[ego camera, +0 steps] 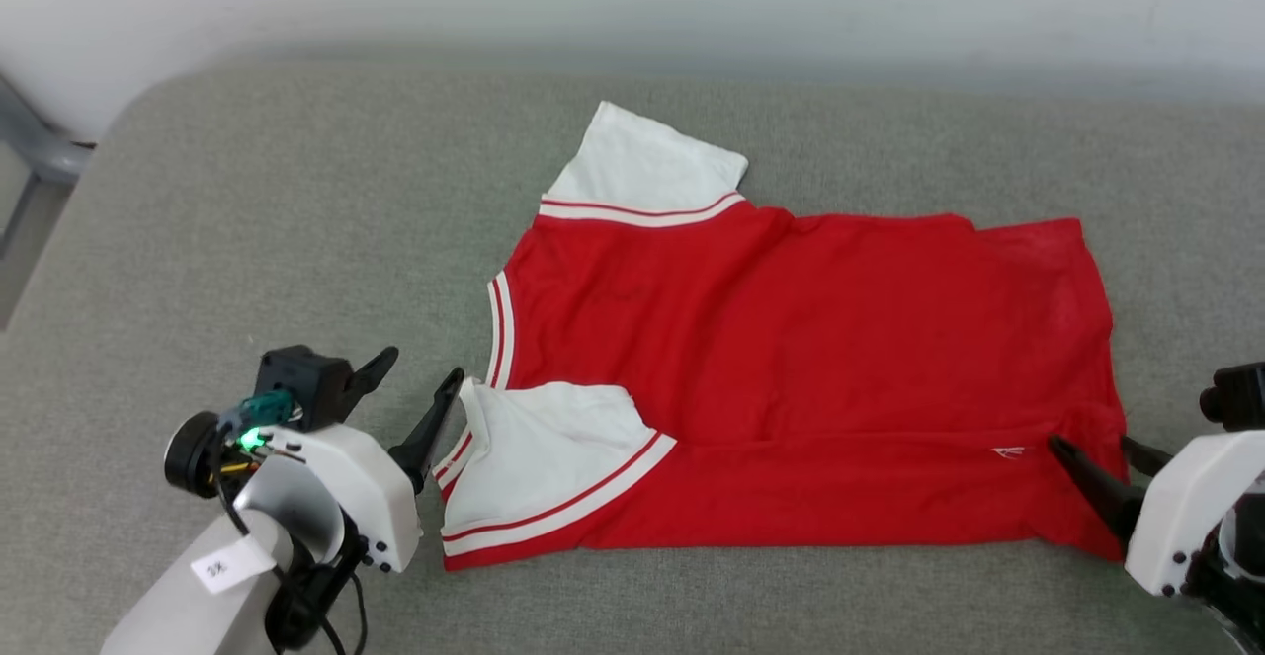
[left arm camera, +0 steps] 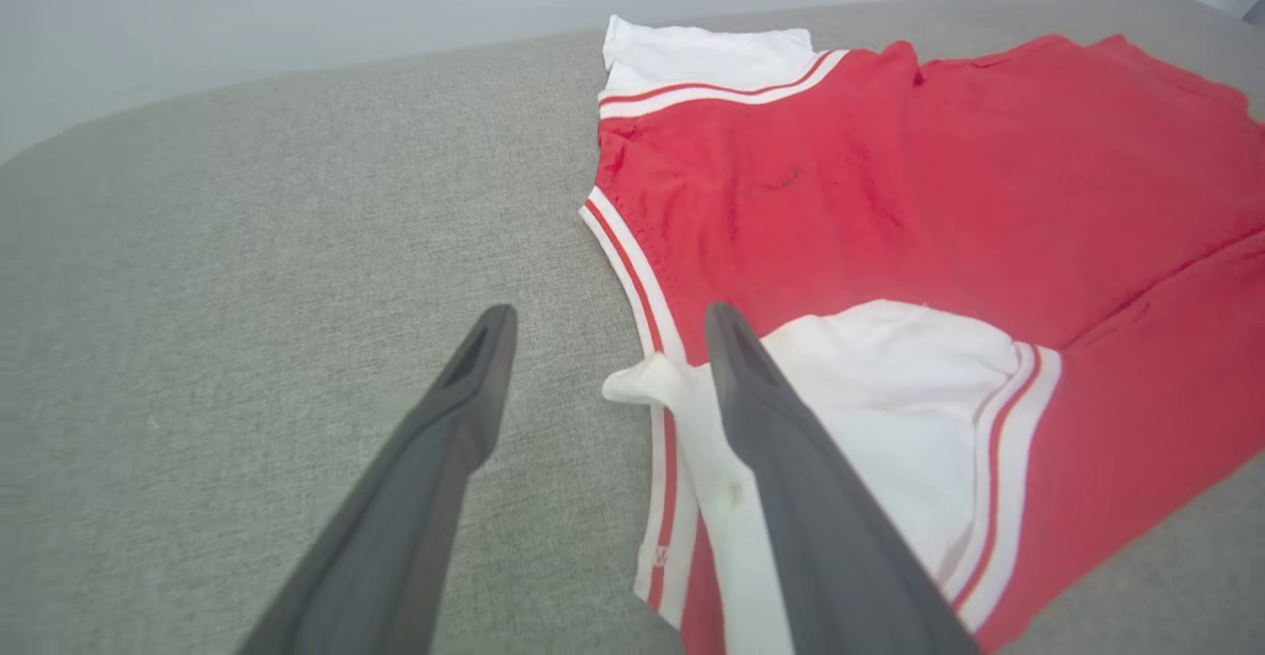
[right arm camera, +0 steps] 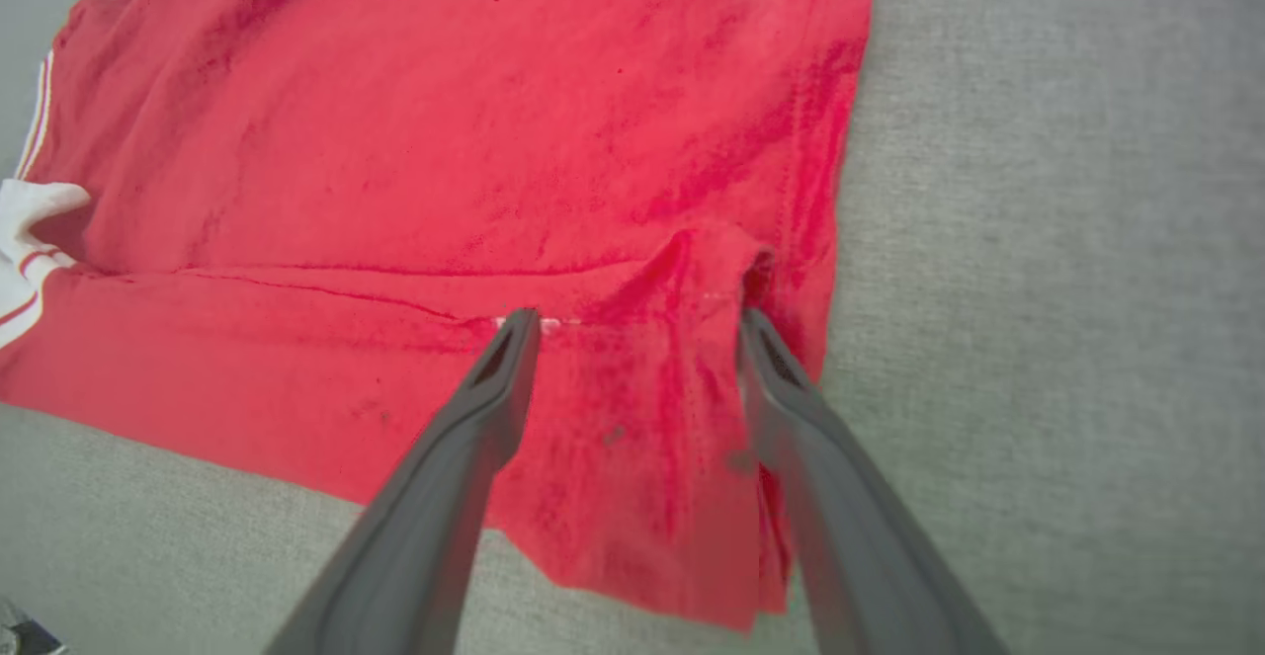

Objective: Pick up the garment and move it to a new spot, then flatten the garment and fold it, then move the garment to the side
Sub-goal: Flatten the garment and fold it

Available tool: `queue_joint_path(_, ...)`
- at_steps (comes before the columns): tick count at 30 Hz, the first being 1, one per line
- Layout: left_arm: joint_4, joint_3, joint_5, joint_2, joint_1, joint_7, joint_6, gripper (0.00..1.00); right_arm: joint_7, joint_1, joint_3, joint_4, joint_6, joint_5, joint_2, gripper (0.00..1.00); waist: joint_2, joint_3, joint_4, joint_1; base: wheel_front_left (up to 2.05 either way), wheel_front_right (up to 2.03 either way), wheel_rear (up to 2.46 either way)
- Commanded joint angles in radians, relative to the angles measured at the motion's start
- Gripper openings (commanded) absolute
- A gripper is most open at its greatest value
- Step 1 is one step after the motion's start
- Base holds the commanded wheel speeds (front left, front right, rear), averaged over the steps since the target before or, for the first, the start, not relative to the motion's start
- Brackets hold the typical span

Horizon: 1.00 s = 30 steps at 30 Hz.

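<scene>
the garment [ego camera: 810,339] lies spread out on the grey cushion [ego camera: 296,220], and bare cushion shows past the garment on every side. it is red with white sleeves. it lies sideways to the robot, with the striped collar [ego camera: 499,329] at its left end and the hem at its right end.

the far sleeve [ego camera: 642,166] sticks out flat from the garment's far edge. the near sleeve [ego camera: 539,448] is folded in, so it rests on top of the red part. the garment's whole near edge is folded over too, and it makes a long red strip from the near sleeve to the hem. a tiny white mark [ego camera: 1008,452] sits on that strip, close to the hem.

the left gripper [ego camera: 423,366] is at the garment's collar end. its two fingers are spread wide apart and nothing is between them. in the left wrist view [left arm camera: 608,314], one finger is over the edge of the near sleeve [left arm camera: 889,388] and the other is over bare cushion just beside the garment [left arm camera: 939,191].

the right gripper [ego camera: 1091,443] is at the garment's near hem corner. its fingers are spread apart too. in the right wrist view [right arm camera: 640,317], both tips are over the red cloth [right arm camera: 445,141], and a small bump of cloth stands up between them. i cannot tell how hard the tips press, or whether they touch the cloth at all.
</scene>
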Motion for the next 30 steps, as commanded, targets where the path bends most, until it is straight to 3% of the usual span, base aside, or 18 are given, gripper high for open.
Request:
queue_joint_path(1, -0.008, 0.006, -0.004, -0.004, 0.017, -0.007, 0.010, 1.00, 0.004, 0.016, 0.001, -0.004, -0.001, -0.012, -0.011, 1.00, 0.0000, -0.023, 0.004, 0.0000, 0.00, 0.00, 0.00)
queue_joint_path(9, -0.153, 0.043, -0.066, 0.000, 0.159, 0.032, 0.125, 1.00, 0.120, 0.087, -0.065, -0.115, -0.001, -0.116, 0.037, 1.00, 0.0000, -0.068, -0.001, 0.0000, 0.00, 0.00, 0.00)
queue_joint_path(19, -0.336, 0.012, -0.104, 0.044, 0.296, 0.222, 0.255, 1.00, 0.332, 0.182, -0.210, -0.302, -0.001, -0.274, 0.157, 1.00, 0.0000, -0.045, -0.015, 0.0000, 0.00, 0.00, 0.00)
queue_joint_path(26, -0.324, 0.011, -0.111, 0.042, 0.306, 0.279, 0.314, 1.00, 0.383, 0.195, -0.241, -0.378, -0.001, -0.316, 0.194, 1.00, 0.0000, -0.005, -0.032, 0.0000, 0.00, 0.00, 0.00)
queue_joint_path(30, -0.270, 0.016, -0.121, 0.025, 0.295, 0.276, 0.321, 1.00, 0.406, 0.192, -0.250, -0.400, -0.001, -0.321, 0.191, 1.00, 0.0000, 0.021, -0.043, 0.0000, 0.00, 0.00, 0.00)
